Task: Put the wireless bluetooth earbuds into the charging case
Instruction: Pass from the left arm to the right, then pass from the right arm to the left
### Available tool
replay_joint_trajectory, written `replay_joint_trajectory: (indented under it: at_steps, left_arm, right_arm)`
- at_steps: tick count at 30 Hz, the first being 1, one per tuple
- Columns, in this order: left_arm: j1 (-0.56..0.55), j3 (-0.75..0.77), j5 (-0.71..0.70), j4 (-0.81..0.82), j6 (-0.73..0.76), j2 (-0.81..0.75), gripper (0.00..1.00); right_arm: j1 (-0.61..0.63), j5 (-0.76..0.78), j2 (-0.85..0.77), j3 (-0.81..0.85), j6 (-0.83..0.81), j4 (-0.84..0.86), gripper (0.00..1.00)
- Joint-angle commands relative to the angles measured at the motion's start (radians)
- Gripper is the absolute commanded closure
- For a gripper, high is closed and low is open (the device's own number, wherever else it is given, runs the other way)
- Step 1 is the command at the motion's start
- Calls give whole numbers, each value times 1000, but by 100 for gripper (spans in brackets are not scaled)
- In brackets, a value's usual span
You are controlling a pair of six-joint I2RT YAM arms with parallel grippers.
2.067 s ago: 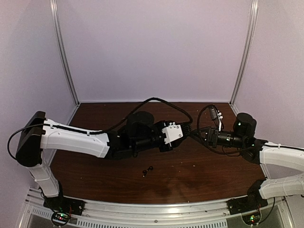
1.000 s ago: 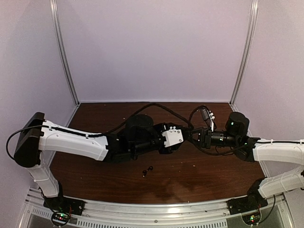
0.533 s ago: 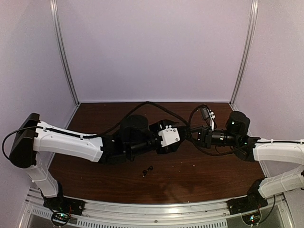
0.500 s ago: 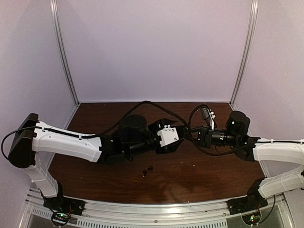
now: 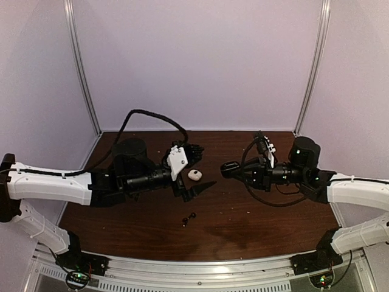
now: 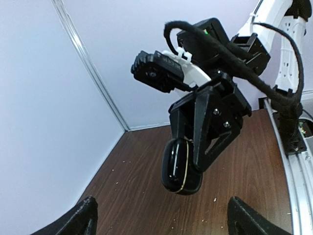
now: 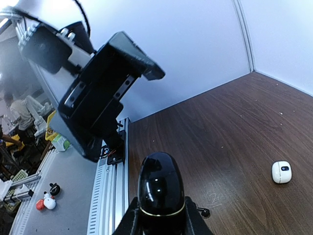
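A glossy black charging case (image 5: 229, 168) with a gold seam is closed and hangs above the table, with my right gripper (image 5: 236, 170) shut on it. The same case (image 7: 160, 188) fills the bottom of the right wrist view between my right gripper's (image 7: 161, 216) fingers (image 7: 131, 218). Facing it in the left wrist view, the case (image 6: 182, 166) is gripped at its far end. My left gripper (image 5: 205, 165) stands open, a short way left of the case, holding nothing. Two black earbuds (image 5: 189, 218) lie on the table nearer the front; one earbud (image 7: 203, 212) shows beside the case.
A small white rounded case (image 5: 195, 175) lies on the brown table (image 5: 261, 213) below my left gripper's fingers, also visible as a white case (image 7: 281, 172) at the right of the right wrist view. White walls enclose the back and sides. A metal rail (image 5: 200, 267) runs along the front.
My left gripper has opened and the left arm has drawn back to the left, away from the black case. The right gripper keeps the case. The white case has come into view.
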Motion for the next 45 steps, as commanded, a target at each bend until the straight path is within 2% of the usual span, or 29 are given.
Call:
replay_joint_trajectory:
  at_steps: [1, 4, 11, 25, 31, 38, 43, 45]
  left_arm:
    - [72, 48, 338, -87, -167, -55, 10]
    - [94, 89, 440, -151, -193, -46, 25]
    - [97, 159, 554, -236, -225, 20, 51]
    - [97, 178, 501, -263, -249, 54, 62]
    - [97, 191, 489, -274, -253, 72, 63]
    - [96, 192, 488, -268, -254, 70, 77]
    - [96, 184, 495, -252, -255, 58, 88]
    - [96, 177, 492, -239, -259, 46, 90]
  right_arm:
    - [56, -12, -24, 69, -187, -94, 96]
    - [101, 17, -33, 81, -234, -130, 96]
    - [194, 119, -27, 146, -356, -260, 97]
    - [228, 172, -29, 163, -374, -281, 97]
    - [231, 175, -33, 165, -375, -282, 97]
    - [232, 182, -33, 166, -377, -281, 97]
    - [235, 188, -36, 160, -382, -278, 85]
    - [235, 188, -39, 154, -385, -273, 74]
